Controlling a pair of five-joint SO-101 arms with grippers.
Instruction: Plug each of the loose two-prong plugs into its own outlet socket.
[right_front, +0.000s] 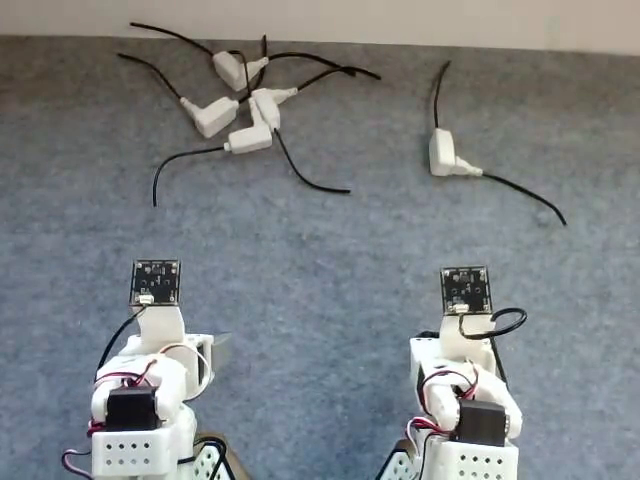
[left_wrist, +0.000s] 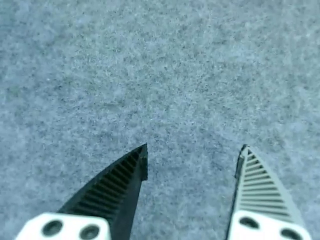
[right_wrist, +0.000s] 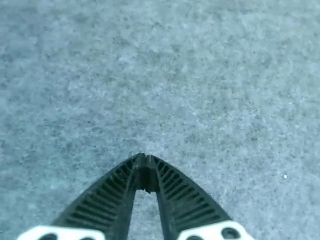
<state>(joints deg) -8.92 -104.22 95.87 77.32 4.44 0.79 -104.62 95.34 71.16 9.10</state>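
Distance separated arms from work: white plastic plugs and sockets on black cords (right_front: 250, 138) lay tangled at upper left, straight ahead of the spread left gripper (left_wrist: 195, 150). The right gripper (right_wrist: 146, 159), pressed together, faced a seemingly mated white pair (right_front: 443, 152) at upper right.

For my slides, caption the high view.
Two arms sit on grey carpet; white corded plugs cluster far left, another plug lies apart.

I found the desk (right_front: 330, 250) covered in a grey, felt-like fabric with a fine mottled nap. Along its far edge I noted a pale beige strip (right_front: 400, 20); whether wall or board, I could not tell. Lighting was even and soft.
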